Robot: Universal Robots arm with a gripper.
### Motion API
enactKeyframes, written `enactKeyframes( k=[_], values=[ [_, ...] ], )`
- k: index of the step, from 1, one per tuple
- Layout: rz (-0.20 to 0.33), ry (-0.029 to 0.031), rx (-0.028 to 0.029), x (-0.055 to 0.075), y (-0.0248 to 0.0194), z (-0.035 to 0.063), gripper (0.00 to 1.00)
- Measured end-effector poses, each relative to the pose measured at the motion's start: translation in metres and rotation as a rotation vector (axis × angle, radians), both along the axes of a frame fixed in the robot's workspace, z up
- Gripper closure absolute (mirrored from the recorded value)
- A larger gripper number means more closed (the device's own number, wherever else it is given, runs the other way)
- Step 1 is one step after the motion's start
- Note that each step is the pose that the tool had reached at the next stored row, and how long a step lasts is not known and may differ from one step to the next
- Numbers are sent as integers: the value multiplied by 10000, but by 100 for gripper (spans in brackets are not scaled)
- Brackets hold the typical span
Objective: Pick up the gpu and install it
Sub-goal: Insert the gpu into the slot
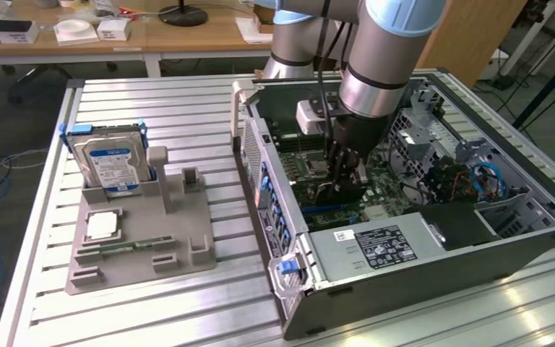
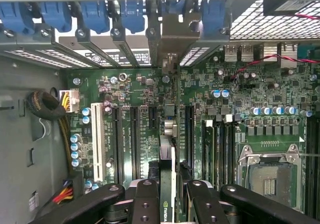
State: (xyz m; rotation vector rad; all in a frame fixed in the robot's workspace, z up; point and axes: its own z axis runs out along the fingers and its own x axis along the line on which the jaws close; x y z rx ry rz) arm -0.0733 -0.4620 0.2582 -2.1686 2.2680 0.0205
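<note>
We see a ribbed metal tabletop [image 1: 162,303], dull silver with soft glare near its front edge. The computer case [image 1: 509,238] looks like matt grey sheet metal. The gpu [image 2: 167,184] shows glossy green board under matt black gripper [image 2: 167,204] fingers. The grey holder [image 1: 152,231] seems moulded plastic, perhaps; the hard drive [image 1: 113,163] carries a paper label.
</note>
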Motion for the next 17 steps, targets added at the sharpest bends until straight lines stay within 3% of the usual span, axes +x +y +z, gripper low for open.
enactKeyframes(
  k=[17],
  values=[
    [29,0,-2,-1,5,-21,74]
  ],
)
